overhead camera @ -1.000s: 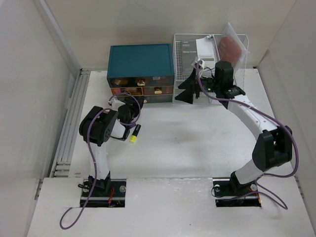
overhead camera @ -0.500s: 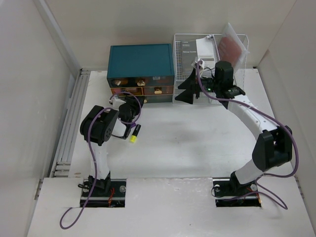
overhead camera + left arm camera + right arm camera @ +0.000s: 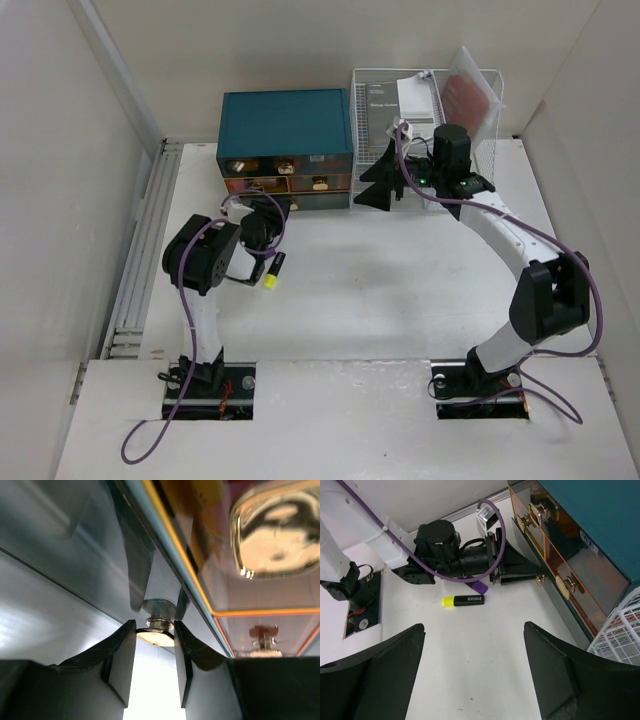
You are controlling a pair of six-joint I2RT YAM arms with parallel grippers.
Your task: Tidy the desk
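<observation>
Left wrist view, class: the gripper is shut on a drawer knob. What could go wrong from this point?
1. The left gripper pinches only the small drawer knob near its fingertips, so a pull may slip off.
2. Nothing visibly holds the teal drawer chest. It might slide across the desk instead of opening.
3. The yellow highlighter lies close beside the left arm. A retreat could knock it.

Teal drawer chest (image 3: pixel 285 122) with gold knobs (image 3: pixel 565 585); white wire rack (image 3: pixel 357 130) beside it, holding papers (image 3: pixel 415 98); yellow highlighter (image 3: pixel 272 272) lying apart.
</observation>
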